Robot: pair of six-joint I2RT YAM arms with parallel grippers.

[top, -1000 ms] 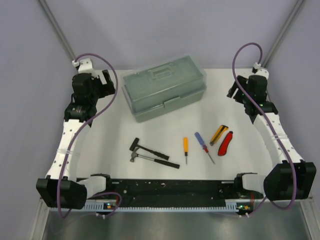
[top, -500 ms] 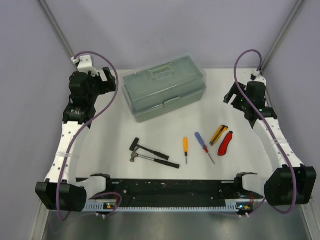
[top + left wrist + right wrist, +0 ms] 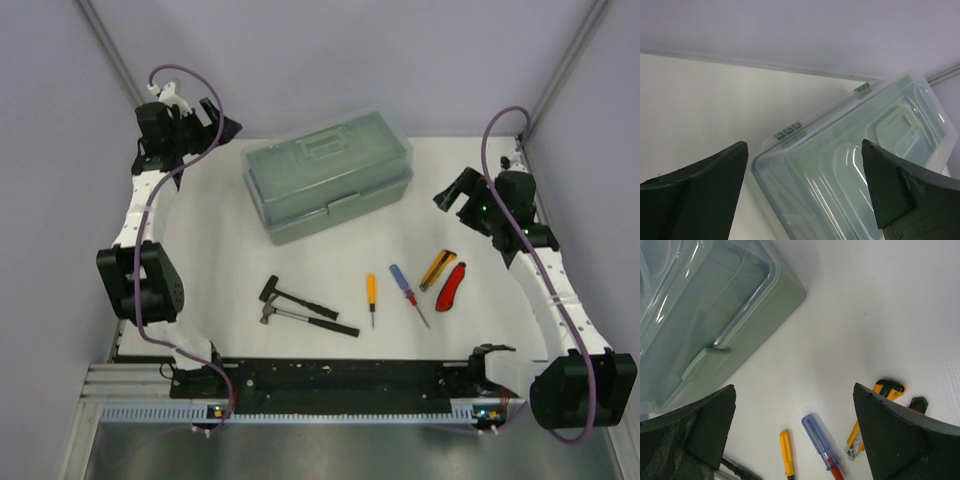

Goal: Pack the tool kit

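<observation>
The toolbox (image 3: 328, 185) sits shut at the far middle of the table (image 3: 210, 260), its translucent lid down and its front latch (image 3: 347, 208) facing me. I judge the first job is opening it before anything goes in. My left pincer (image 3: 222, 120) hangs off the box's far-left corner, fingers spread wide and empty, looking along the hinge side. My right pincer (image 3: 450, 195) hovers off the box's right end, equally wide apart and holding nothing. I'd bring the right one round to lift the latch from below, with the left steadying the lid so the box doesn't skid. Nearer me lie two hammers (image 3: 290, 297) close together, an orange-handled screwdriver (image 3: 371, 292), a blue-and-red screwdriver (image 3: 403, 286) and a yellow cutter (image 3: 437, 268) just beside a red cutter (image 3: 451, 286). All are apart from the box. The right arm's path to the latch passes near the cutters, so I'd keep it high.
</observation>
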